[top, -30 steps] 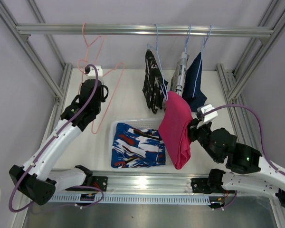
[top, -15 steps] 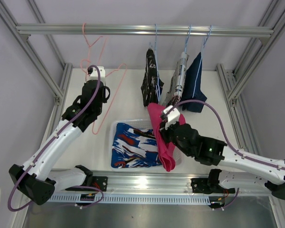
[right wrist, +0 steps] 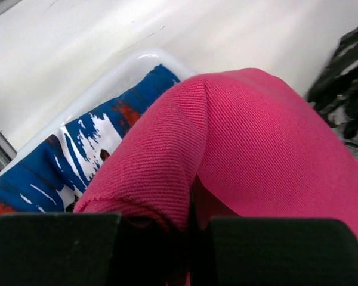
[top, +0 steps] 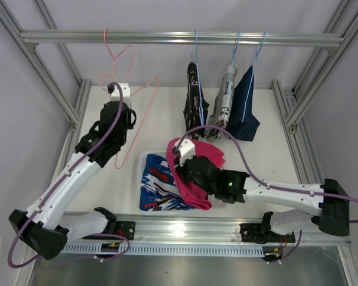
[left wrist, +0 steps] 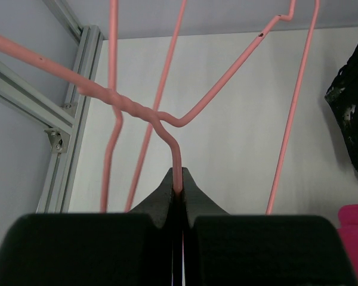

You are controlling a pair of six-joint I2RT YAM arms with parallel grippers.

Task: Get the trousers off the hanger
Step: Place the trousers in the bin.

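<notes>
My right gripper (top: 190, 165) is shut on the plain pink trousers (top: 194, 182), holding them low over the white tray (top: 144, 156). In the right wrist view the pink cloth (right wrist: 256, 137) bunches between the jaws of that gripper (right wrist: 191, 223). The blue trousers with a red-white pattern (top: 158, 182) lie in the tray. My left gripper (top: 126, 117) is shut on the wire of an empty pink hanger (top: 140, 113); its jaw tips (left wrist: 178, 187) pinch the wire (left wrist: 167, 128). Black-white trousers (top: 195, 101), white printed trousers (top: 227, 95) and dark blue denim trousers (top: 246, 107) hang on blue hangers.
The silver rail (top: 167, 37) crosses the top of the frame, with aluminium posts at both sides. A second pink hanger (top: 110, 50) hooks onto the rail at the left. The tray rim (right wrist: 125, 65) shows beyond the pink cloth.
The right arm has swung left and down, carrying the pink trousers from beside the hanging garments to over the tray. The left arm and its hanger stay put.
</notes>
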